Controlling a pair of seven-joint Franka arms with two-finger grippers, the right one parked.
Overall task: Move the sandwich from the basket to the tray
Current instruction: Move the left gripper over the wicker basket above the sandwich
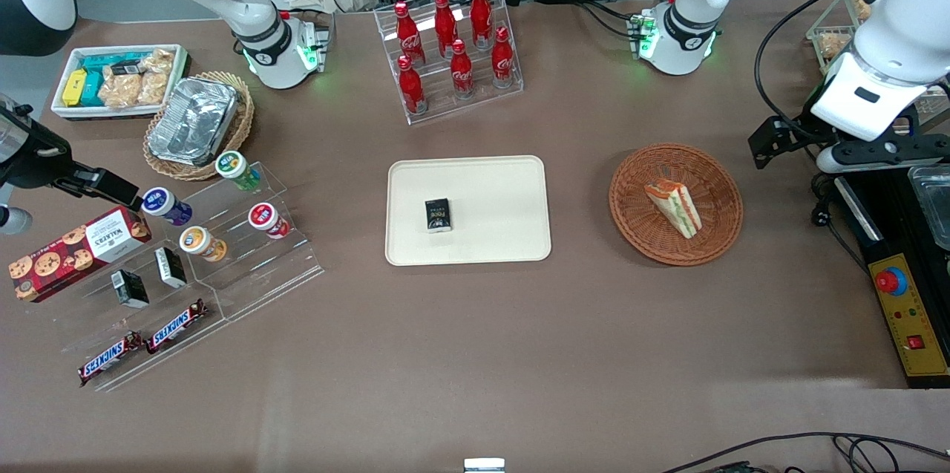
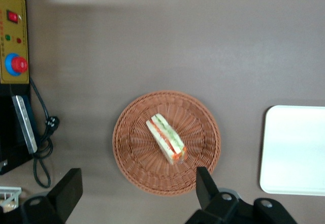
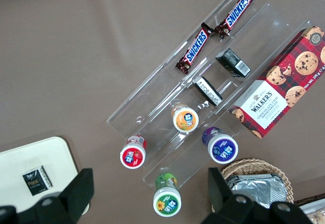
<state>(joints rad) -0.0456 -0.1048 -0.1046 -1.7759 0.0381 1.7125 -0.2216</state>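
Sandwich (image 2: 166, 145) lies in basket (image 2: 133, 132), open claw (image 2: 137, 191) hovering above.

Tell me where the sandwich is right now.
The sandwich lies in the reddish-brown wicker basket, toward the working arm's end of the table, beside the tray. The open gripper hovers above the basket.

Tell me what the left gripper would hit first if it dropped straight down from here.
Probably the round reddish-brown woven wicker basket, at or near its rim; the open left gripper hangs above that edge, its fingers apart. The triangular white-bread sandwich lies nearer the basket's middle. Depth is unclear.
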